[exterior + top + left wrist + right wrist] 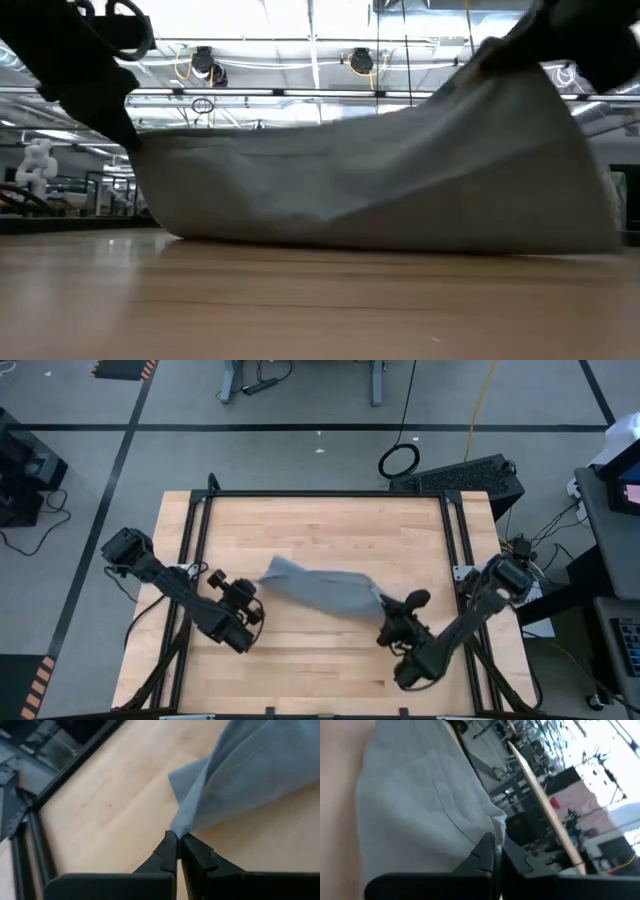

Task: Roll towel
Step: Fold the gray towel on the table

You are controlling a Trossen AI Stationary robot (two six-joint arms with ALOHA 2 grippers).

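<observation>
Towel: your towel (322,589) hung stretched between both pincers, lower edge sagging onto the wooden surface (320,525).
Left pincer: your left pincer (178,840) pinched one corner tight.
Right pincer: your right pincer (496,851) clamped the opposite corner, lifted.

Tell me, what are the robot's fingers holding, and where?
Both grippers pinch the towel: the left gripper holds one corner, the right gripper holds the opposite end's edge, lifting it off the table.
</observation>
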